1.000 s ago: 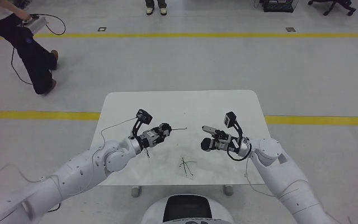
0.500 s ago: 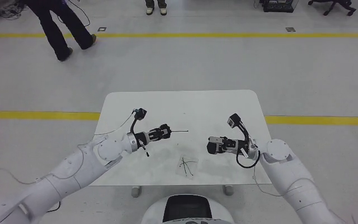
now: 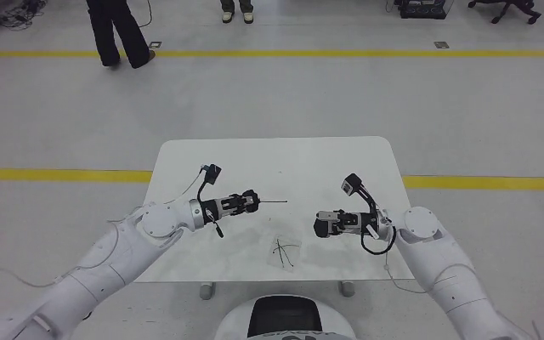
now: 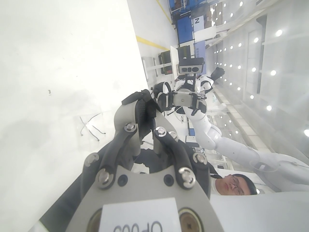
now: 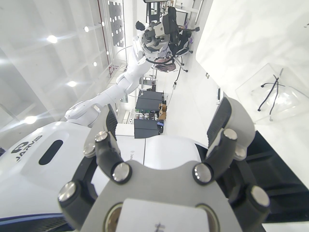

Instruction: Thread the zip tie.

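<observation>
the left claw (image 3: 252,201) is squeezed shut on one end of the zip tie (image 3: 274,202), and in the left wrist view its fingers (image 4: 135,112) press tight together. the thin black tie sticks straight out from the claw, up in the air, on the far side of the clear tray (image 3: 276,259), with its loose tip about level with the middle of the tray. the right claw (image 3: 317,224) hangs just past the tray's far right corner. it is wide open with nothing in it, and its two pads (image 5: 112,119) stand well apart. the tie's tip and the right claw are near each other but not touching. the tray sits close to the near edge of the white surface (image 3: 340,161) and has a few spare ties (image 3: 284,251) crossed inside it. a wide stretch of white surface runs from the tray to the far edge. a second ago the right claw was a bit farther from the tray; it has come a little closer to it. the left claw has kept its grip, and its tie now points flatter.
</observation>
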{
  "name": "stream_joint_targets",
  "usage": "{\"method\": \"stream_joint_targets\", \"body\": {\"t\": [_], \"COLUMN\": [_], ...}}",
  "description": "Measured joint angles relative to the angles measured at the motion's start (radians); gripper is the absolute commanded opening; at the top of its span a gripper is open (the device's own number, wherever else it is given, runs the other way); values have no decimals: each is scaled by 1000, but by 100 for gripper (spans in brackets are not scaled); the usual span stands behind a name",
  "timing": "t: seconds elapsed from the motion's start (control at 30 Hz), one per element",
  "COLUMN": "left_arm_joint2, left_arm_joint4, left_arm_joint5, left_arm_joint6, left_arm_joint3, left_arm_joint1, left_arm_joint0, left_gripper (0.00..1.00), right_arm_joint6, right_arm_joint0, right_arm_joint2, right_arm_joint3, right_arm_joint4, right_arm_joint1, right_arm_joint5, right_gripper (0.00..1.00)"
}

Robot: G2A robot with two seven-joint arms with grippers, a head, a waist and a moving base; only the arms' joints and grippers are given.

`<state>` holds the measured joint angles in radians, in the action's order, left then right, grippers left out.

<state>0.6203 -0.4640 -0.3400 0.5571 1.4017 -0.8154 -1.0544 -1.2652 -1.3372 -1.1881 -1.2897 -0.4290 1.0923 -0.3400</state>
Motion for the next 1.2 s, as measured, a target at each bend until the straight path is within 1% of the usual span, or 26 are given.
{"method": "stream_joint_targets", "body": {"t": [0.1, 0.17, 0.2, 0.3, 0.33, 0.43, 0.57, 0.7, 0.83, 0.93, 1.13, 1.2], "left_arm_joint2": [0, 0, 1, 2, 2, 4, -1, 0, 9, 14, 14, 12], "left_arm_joint4": [0, -31, -59, -157, -198, -266, -303, -364, -368, -355, -355, -365], "left_arm_joint5": [0, 5, 6, 3, 0, 0, 0, 0, 0, 0, 0, 6], "left_arm_joint6": [0, 7, 26, 118, 158, 239, 288, 337, 359, 358, 357, 360], "left_arm_joint3": [0, 6, 4, -14, -23, -54, -88, -120, -144, -152, -151, -140], "left_arm_joint1": [0, -3, -5, -14, -18, -29, -47, -64, -76, -79, -79, -80], "left_arm_joint0": [0, -8, -10, -12, -13, -12, -11, -3, 4, 6, 6, 0], "left_gripper": [0, 0, 0, 0, 0, 0, 0, 0, 0, 0, 0, 0], "right_arm_joint6": [0, 3, 12, 18, 1, -52, -122, -125, -125, -125, -125, -116], "right_arm_joint0": [0, 0, 0, 13, 23, 55, 97, 126, 133, 132, 132, 129], "right_arm_joint2": [0, 0, 0, 3, 7, 24, 52, 90, 113, 115, 114, 113], "right_arm_joint3": [0, -1, -1, 19, 36, 81, 132, 162, 152, 147, 147, 147], "right_arm_joint4": [0, 2, 6, 11, 0, -42, -83, -104, -106, -105, -105, -108], "right_arm_joint1": [0, 0, 0, -1, 0, 5, 16, 27, 29, 29, 29, 29], "right_arm_joint5": [0, 1, 3, 2, 0, 0, 0, 0, 0, 0, 0, 3], "right_gripper": [100, 100, 100, 100, 100, 100, 100, 100, 100, 100, 100, 100]}}
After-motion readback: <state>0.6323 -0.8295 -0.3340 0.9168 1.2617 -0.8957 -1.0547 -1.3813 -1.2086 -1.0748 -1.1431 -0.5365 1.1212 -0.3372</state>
